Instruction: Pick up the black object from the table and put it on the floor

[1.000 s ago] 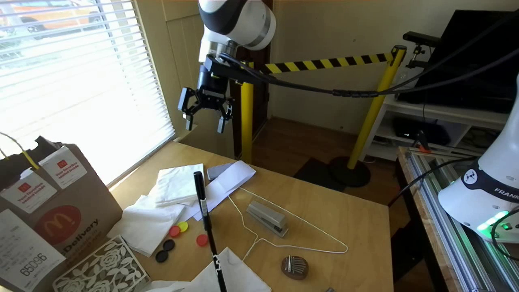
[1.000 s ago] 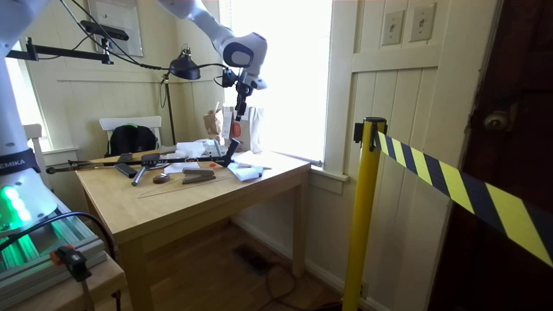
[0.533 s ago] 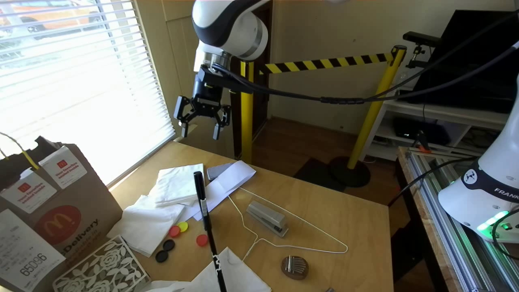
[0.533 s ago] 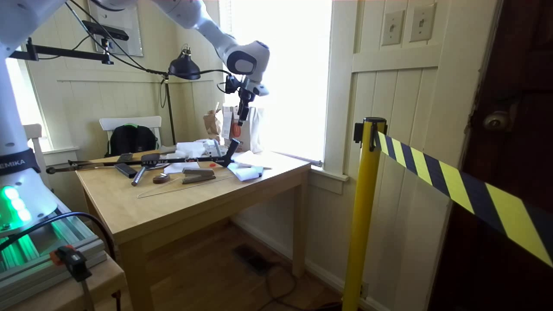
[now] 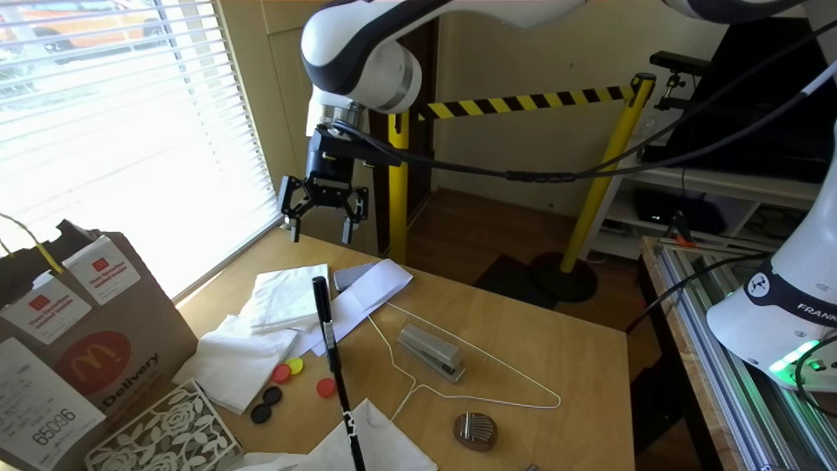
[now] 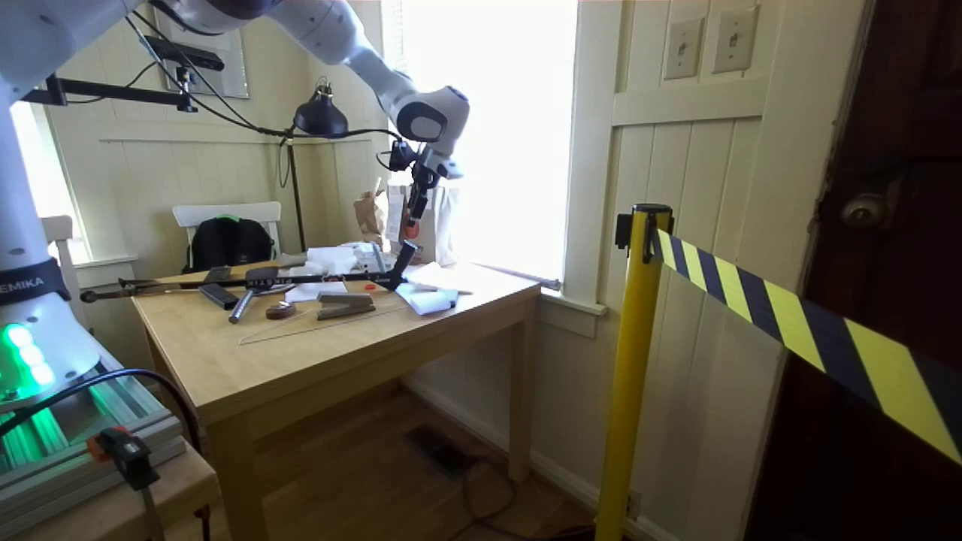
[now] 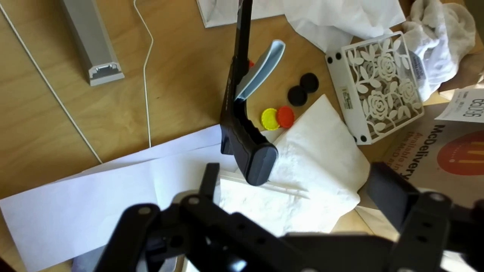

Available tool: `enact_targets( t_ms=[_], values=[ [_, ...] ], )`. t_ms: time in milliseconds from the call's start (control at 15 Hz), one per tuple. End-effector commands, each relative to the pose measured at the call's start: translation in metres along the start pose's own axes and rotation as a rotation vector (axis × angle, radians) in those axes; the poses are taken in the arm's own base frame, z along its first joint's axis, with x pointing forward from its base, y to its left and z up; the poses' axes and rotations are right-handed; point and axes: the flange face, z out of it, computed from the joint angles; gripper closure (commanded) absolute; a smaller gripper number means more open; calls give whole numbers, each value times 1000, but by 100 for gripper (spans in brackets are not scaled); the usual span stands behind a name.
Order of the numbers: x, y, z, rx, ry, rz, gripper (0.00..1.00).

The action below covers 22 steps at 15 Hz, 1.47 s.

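The black object [image 5: 334, 360] is a long thin black rod with white marks. It lies along the light wooden table [image 5: 582, 366] and also shows in an exterior view [image 6: 323, 281]. The wrist view shows its thick black handle [image 7: 249, 151] with a light grey trigger. My gripper [image 5: 322, 233] is open and empty, above the table's far end beyond the handle; it also shows in an exterior view [image 6: 413, 222]. In the wrist view the gripper [image 7: 297, 180] stands apart from the handle, whose end shows nearer the left finger. The brown floor [image 6: 338, 466] shows below the table.
White napkins [image 5: 291, 297] and papers [image 5: 376, 288] lie under and around the handle. A stapler [image 5: 431, 350], a wire hanger and small caps lie nearby. A paper bag [image 5: 118, 327] stands by the window. A yellow post [image 6: 631, 361] stands beyond the table's end.
My gripper has moved down toward the tabletop, drifting slightly left in one of the exterior views. It stays open. The black object has not moved.
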Motion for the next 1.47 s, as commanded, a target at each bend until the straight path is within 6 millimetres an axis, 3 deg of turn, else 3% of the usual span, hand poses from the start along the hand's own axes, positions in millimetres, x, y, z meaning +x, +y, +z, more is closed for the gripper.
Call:
enact_targets(
  t_ms=[0,600,1400],
  values=[
    [10,1,23,-12,-64,67,0],
    [27,16,65,-69,-79,148,0],
    [38,9,90,-59,-85,226,6]
  ],
)
